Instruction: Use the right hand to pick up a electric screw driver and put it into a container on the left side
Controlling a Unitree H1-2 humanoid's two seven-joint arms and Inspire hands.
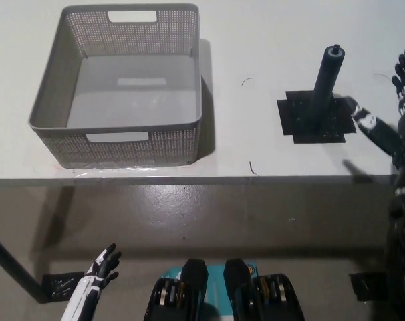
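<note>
Grey perforated plastic, that's what the container (pixel 122 93) is made of, and it's sitting on the left part of the white table (pixel 256 40) with nothing inside. Over on the right we've got the electric screw driver (pixel 325 83) standing upright on a black square mat (pixel 315 120), well apart from the container. Our black right hand (pixel 393 100) is over the table's right edge, just beside the screw driver but not touching it, fingers spread apart and holding nothing. Our white left hand (pixel 99 271) hangs low at the bottom left, below table level, fingers loosely apart, also holding nothing.
</note>
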